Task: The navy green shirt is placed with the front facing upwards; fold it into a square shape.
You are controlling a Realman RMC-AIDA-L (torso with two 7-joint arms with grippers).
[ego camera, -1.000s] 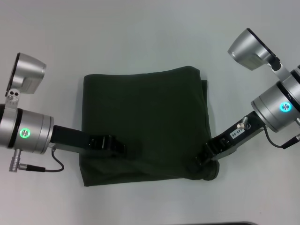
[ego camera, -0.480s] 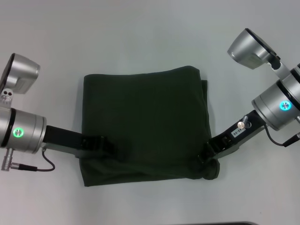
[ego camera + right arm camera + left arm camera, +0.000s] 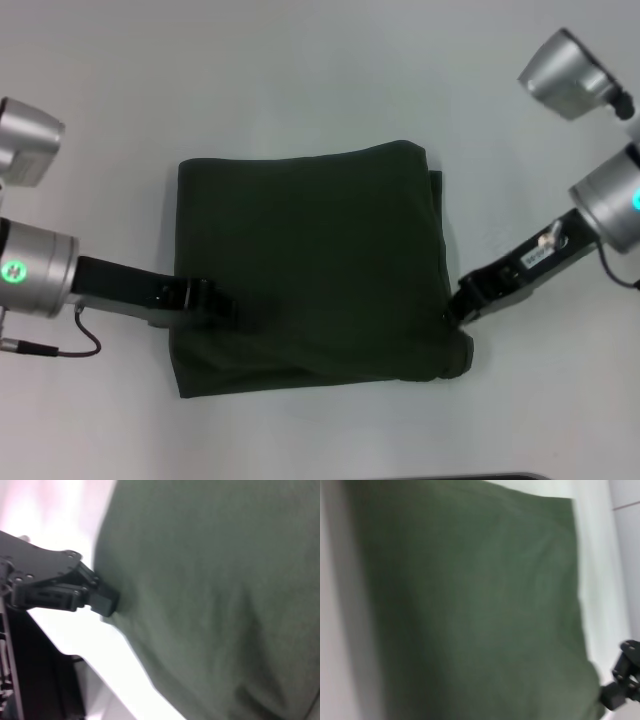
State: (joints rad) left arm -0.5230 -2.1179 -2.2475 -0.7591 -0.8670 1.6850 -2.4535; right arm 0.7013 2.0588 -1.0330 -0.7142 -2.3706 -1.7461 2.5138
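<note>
The navy green shirt [image 3: 310, 260] lies on the white table as a folded, roughly square bundle, plain side up, with no lettering showing. Its near edge is a little rumpled, with a bulge at the near right corner. My left gripper [image 3: 222, 305] sits low over the shirt's left edge, near the front. My right gripper [image 3: 460, 310] is at the right edge, just touching the cloth. The left wrist view shows the shirt [image 3: 470, 605] with the right gripper [image 3: 620, 685] beyond its corner. The right wrist view shows the shirt [image 3: 225, 590] with the left gripper [image 3: 102, 602] at its border.
The white table [image 3: 300, 80] surrounds the shirt on every side. A dark strip runs along the table's near edge [image 3: 450, 476]. Both arms reach in from the left and right sides.
Both arms have drawn outward. The left gripper slid a little left, still over the shirt's left edge. The right gripper moved right and slightly up off the near right corner.
</note>
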